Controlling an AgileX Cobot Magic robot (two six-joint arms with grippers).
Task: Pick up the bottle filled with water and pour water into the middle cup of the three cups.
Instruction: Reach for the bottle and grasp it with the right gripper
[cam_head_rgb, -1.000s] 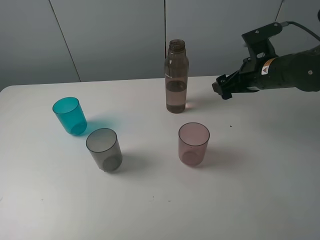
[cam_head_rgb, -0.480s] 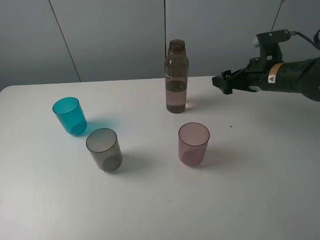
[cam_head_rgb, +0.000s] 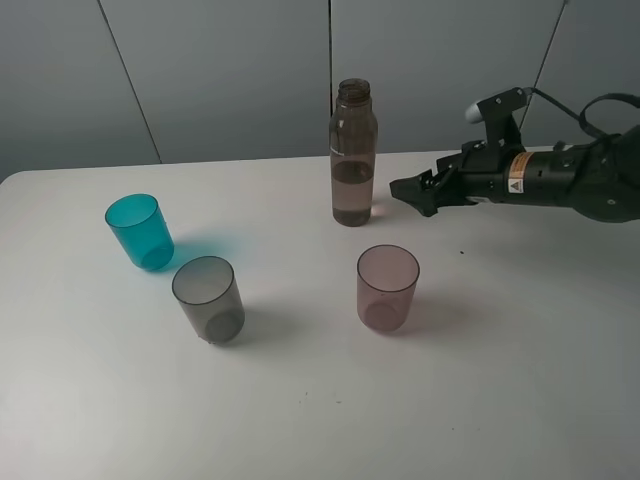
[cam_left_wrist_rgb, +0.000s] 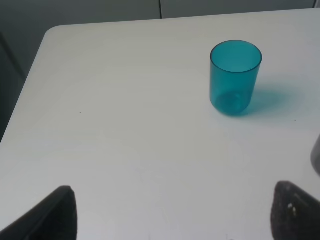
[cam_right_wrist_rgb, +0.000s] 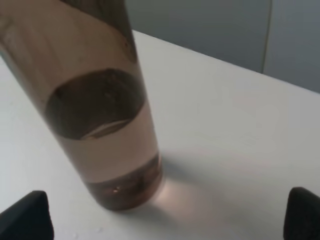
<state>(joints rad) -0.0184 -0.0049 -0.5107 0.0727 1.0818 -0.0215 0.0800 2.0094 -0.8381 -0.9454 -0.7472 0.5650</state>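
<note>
From the high camera: my right gripper, jaws spread wide and holding nothing, points at the bottle, near it but not touching, level with its lower half. The bottle stands upright and uncapped toward the back of the white table, close to the grey wall. The middle cup, smoky grey, sits well off to the left and nearer the front, with the teal cup just beside it and the pink cup in front of the bottle. I judge the bottle tall, slim and easy to topple with a stray nudge, and its smooth plastic is likely slick. Its water, about halfway up, keeps the weight low. A hold around the body near the waterline looks soundest, and with no cap any early tilt would spill. The carry leftward has open table, provided I lift over or pass behind the pink cup. From the left wrist: my left gripper hangs open and empty above bare table, with the teal cup ahead, a sliver of the middle cup at the frame's border, and the table's rounded corner and side edge close by. From the right wrist: the bottle looms ahead of my parted fingertips, not yet between them, with clear table either side of its base.
</note>
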